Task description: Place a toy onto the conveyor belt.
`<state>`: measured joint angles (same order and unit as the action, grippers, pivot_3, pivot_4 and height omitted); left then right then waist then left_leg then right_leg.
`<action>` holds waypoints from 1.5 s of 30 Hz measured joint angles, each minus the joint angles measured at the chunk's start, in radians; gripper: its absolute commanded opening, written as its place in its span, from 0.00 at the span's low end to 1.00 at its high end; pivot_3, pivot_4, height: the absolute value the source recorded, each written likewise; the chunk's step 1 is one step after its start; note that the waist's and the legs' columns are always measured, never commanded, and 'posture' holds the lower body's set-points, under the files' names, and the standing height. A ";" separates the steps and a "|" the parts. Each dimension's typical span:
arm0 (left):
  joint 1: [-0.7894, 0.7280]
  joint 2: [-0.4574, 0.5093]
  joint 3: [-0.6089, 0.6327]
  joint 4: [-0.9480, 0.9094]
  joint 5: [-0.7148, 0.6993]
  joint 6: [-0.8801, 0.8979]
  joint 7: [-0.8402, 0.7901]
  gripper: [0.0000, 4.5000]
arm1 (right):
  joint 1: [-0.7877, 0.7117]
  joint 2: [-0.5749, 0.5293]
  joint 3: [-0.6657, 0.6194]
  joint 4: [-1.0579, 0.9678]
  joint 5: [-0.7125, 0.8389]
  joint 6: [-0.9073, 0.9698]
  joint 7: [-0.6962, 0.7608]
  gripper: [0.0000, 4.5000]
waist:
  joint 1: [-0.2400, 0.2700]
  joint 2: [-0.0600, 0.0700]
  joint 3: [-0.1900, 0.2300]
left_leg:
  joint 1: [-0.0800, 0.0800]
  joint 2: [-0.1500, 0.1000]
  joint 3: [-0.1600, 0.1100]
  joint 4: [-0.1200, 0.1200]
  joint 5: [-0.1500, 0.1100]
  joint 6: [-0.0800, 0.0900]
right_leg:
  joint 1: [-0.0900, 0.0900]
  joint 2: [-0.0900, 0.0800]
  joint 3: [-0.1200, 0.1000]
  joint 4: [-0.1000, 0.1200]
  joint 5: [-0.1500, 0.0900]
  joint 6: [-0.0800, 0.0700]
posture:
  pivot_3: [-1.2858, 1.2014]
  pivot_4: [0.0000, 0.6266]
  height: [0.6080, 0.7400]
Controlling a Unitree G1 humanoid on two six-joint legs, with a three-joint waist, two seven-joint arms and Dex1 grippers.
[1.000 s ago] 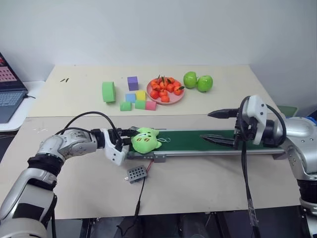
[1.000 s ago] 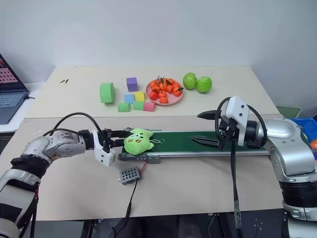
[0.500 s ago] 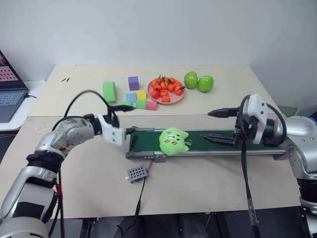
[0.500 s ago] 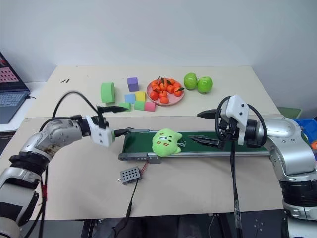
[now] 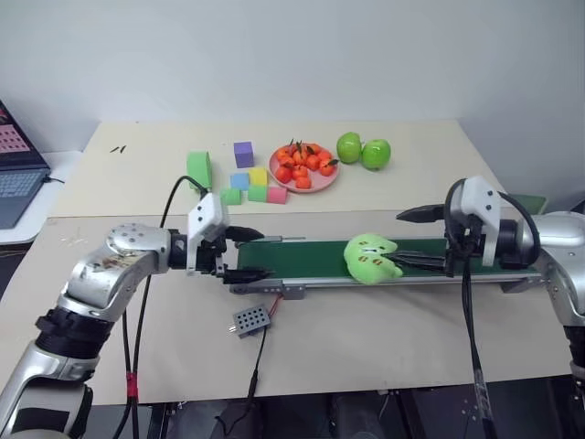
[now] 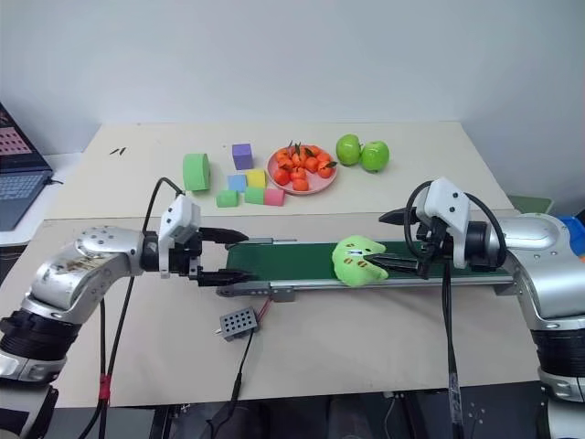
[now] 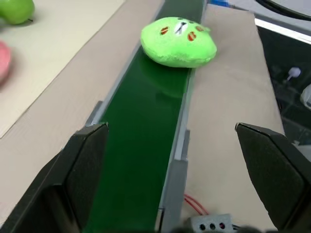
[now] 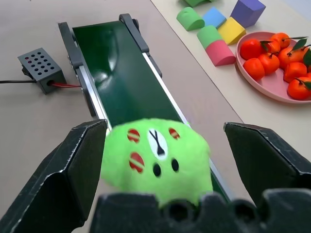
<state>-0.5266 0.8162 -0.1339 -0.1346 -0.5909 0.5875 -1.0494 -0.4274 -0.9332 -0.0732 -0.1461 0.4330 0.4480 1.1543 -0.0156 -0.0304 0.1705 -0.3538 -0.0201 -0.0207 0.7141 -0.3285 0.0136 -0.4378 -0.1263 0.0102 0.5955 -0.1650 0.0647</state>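
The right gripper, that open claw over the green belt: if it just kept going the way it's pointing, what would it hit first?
Most likely the toy: it lies on the conveyor belt below the open fingers of the right gripper, just ahead.

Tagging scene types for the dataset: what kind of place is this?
Probably a robot test lab: a small tabletop conveyor belt wired to a grey control box, foam blocks as props, a laptop alongside.

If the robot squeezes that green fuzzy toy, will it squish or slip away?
The toy looks fuzzy and plump, so it would probably squish and not slip. It seems light. Its bottom sags flat on the belt, so it likely won't roll. The right pincer stands open near it.
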 measured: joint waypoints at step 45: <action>-0.214 -0.139 0.076 0.062 0.074 0.113 0.056 0.99 | 0.015 0.027 -0.041 -0.054 0.023 0.038 -0.088 1.00 | 0.001 0.000 0.000 | -0.001 0.000 0.000 0.000 0.000 0.000 | 0.000 0.000 0.000 0.000 0.000 0.000 | 0.52 0.24 0.99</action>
<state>-0.7404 0.6776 -0.0575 -0.0731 -0.5170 0.7009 -0.9934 -0.4125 -0.9058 -0.1142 -0.2000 0.4561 0.4862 1.0665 -0.0142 -0.0304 0.1705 -0.3545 -0.0204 -0.0203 0.7140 -0.3284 0.0133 -0.4375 -0.1263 0.0102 0.5955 -0.1649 0.0646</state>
